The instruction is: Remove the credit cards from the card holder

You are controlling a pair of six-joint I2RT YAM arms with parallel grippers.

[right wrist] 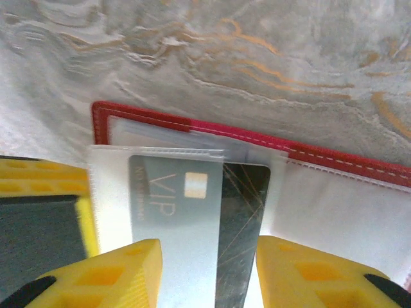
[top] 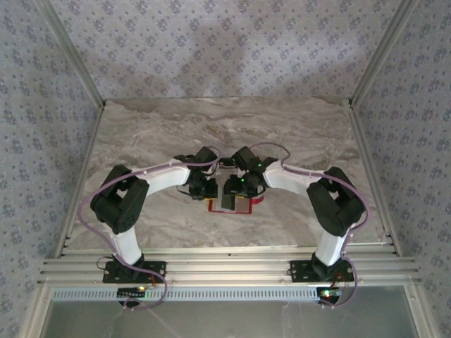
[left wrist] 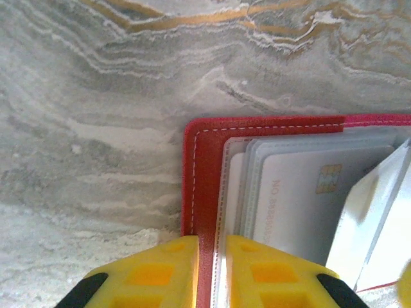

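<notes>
The red card holder [left wrist: 202, 167] lies open on the marble table, partly hidden under both grippers in the top view [top: 255, 201]. My left gripper [left wrist: 212, 240] is slightly open over its red stitched edge. A pale grey credit card [left wrist: 295, 199] with a chip sits in the clear pockets beside it. In the right wrist view a grey VIP card [right wrist: 176, 205] lies in a clear sleeve, and a dark card [right wrist: 241, 205] pokes out beside it. My right gripper [right wrist: 209, 247] hangs over these two cards with its jaws apart, one finger on each side. Whether those fingers touch a card I cannot tell.
The marble table [top: 296, 134] stretches behind and to both sides of the holder. Patterned walls and metal posts [top: 373, 56] close in the back and sides. The left gripper's yellow finger [right wrist: 38, 183] sits close to the left of the right gripper.
</notes>
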